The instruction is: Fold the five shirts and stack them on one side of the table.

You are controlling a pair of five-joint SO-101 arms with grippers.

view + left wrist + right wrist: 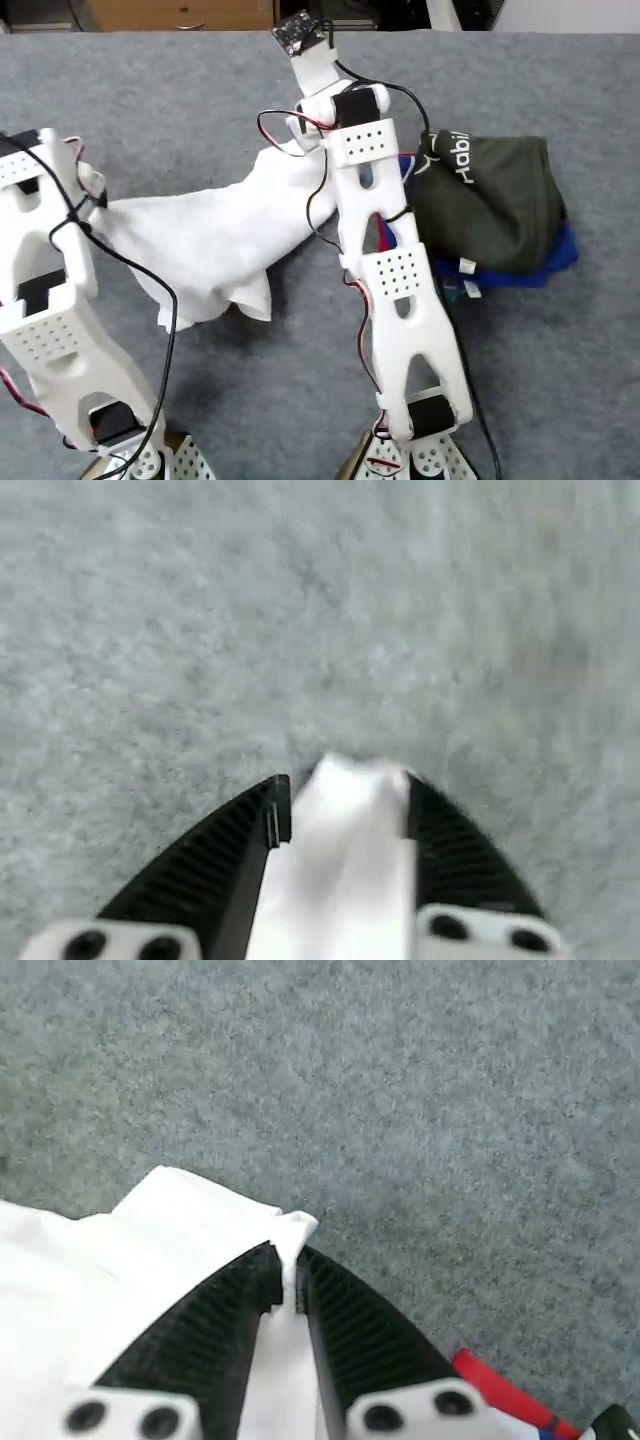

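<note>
A white shirt [215,245] hangs stretched between both arms over the grey table [560,380]. My left gripper [95,200] is partly open around its left end; in the left wrist view the black fingers [215,855] stand on either side of a band of the white shirt [345,870]. My right gripper [305,140] is shut on the shirt's far right corner; the right wrist view has a white fold [290,1235] clamped between the fingertips [250,1290]. A pile of folded shirts, dark green [500,205] on top of blue [560,255], lies to the right of the right arm.
A wooden drawer unit [180,14] stands beyond the table's far edge. Cables [170,310] trail along both arms. Open grey carpet-like surface lies at the front right and at the far left.
</note>
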